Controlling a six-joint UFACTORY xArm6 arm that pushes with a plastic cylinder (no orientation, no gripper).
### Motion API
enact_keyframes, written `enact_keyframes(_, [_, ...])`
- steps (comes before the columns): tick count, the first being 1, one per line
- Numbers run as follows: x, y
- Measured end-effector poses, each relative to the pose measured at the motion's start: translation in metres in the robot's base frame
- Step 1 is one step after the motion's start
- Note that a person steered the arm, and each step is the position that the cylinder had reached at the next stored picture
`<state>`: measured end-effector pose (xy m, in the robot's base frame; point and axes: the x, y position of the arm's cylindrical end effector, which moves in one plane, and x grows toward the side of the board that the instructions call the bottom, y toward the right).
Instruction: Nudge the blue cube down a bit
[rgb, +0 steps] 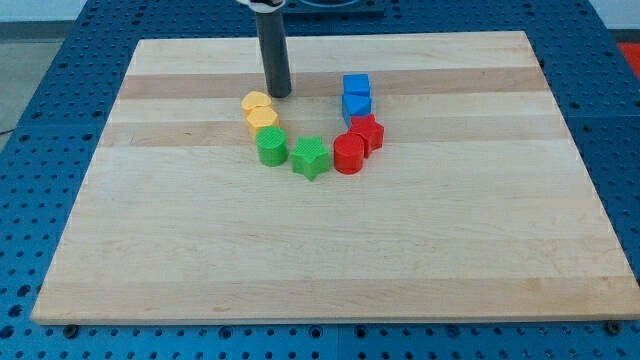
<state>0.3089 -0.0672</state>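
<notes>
The blue cube (356, 86) sits on the wooden board (330, 250) right of the upper middle, touching a second blue block (357, 106) just below it. My tip (278, 94) stands to the left of the blue cube, well apart from it, and just up and right of the upper yellow block (257, 102). Below the blue blocks lie a red star (367, 132) and a red cylinder (349, 154).
A second yellow block (263, 118), a green cylinder (271, 146) and a green star (310, 157) continue the arc of blocks round to the left. The board lies on a blue perforated table (40, 120).
</notes>
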Motion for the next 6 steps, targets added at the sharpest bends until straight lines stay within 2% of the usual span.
enact_keyframes(3, [-0.034, 0.084])
enact_keyframes(6, [-0.02, 0.091])
